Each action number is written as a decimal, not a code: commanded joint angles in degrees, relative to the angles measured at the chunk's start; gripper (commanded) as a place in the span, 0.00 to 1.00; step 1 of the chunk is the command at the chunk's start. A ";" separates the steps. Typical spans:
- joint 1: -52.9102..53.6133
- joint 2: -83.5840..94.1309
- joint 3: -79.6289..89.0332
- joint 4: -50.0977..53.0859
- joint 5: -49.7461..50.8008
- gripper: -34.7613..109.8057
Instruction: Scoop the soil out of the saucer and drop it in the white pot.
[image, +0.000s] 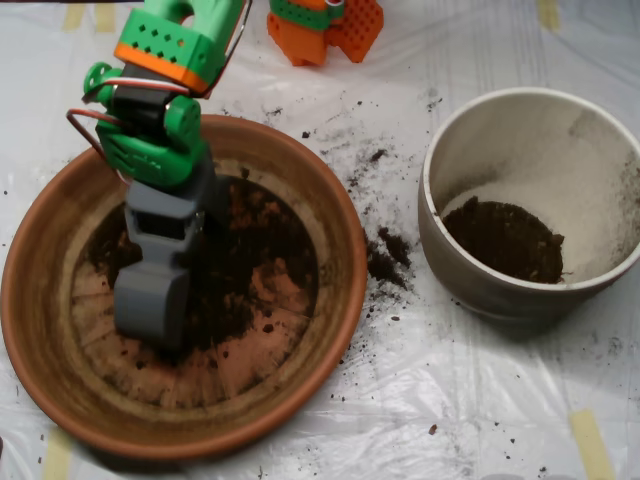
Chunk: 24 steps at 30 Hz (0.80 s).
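Observation:
The wide terracotta saucer (320, 215) lies at the left on the plastic sheet. Dark soil (255, 250) covers the middle and upper part of its base, while the lower part shows bare radial lines. My grey scoop (152, 305) reaches down into the left half of the saucer, its tip on the base at the edge of the soil. The green arm (155, 130) rises above it over the saucer's far rim. The white pot (530, 150) stands at the right with a heap of soil (505, 240) in its bottom.
Spilled soil (385, 255) is scattered on the clear plastic sheet between saucer and pot. A second arm's orange gripper (325, 30) sits at the top edge. Yellow tape strips (590, 440) hold the sheet down at the corners.

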 joint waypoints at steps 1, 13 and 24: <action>-0.70 -1.76 -7.47 2.46 0.26 0.59; -0.09 -8.00 -15.47 8.53 -2.20 0.42; 1.05 4.31 1.14 -1.67 -4.57 0.35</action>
